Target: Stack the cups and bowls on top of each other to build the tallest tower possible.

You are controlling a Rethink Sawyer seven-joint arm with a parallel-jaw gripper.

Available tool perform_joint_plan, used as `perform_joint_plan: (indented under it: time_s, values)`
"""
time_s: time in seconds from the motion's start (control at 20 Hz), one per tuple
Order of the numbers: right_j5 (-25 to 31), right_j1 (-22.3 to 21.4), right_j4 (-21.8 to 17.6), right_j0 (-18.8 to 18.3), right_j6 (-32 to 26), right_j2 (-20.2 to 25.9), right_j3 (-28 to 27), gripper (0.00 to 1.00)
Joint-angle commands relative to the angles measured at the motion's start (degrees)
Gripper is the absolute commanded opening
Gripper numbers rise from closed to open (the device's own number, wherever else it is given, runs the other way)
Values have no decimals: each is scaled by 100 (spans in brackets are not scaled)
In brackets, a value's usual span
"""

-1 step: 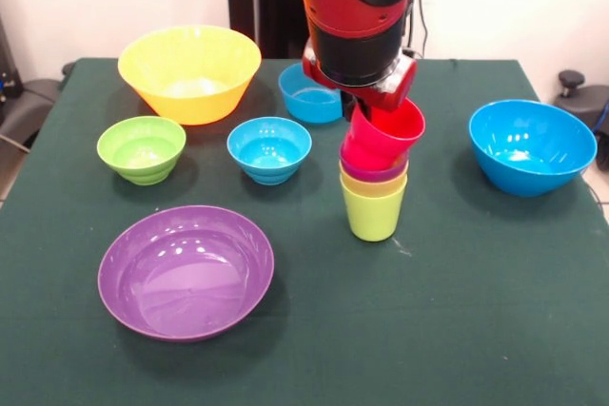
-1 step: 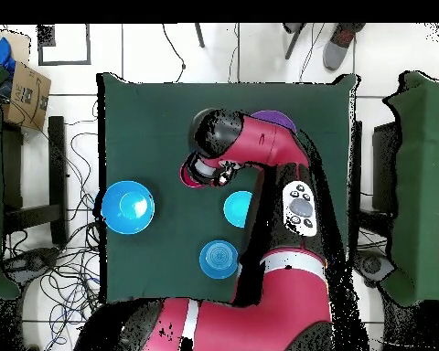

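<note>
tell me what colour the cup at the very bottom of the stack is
Lime green, best seen in the front view.

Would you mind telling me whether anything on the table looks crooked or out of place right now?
Yes: the red cup on top of the tower sits tilted, leaning toward the large blue bowl rather than nested squarely in the purple cup. The gripper is right above it. The bowls all sit upright.
</note>
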Motion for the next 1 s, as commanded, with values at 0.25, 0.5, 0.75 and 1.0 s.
perform_joint_plan:
  time_s: [0.25,0.5,0.75,1.0]
  values:
    - [-385,31,-159,162,-114,587,54,0]
    - [-506,51,-106,160,-76,638,119,0]
    - [-696,133,-56,180,-17,735,199,0]
    - [-860,168,11,176,-12,841,332,0]
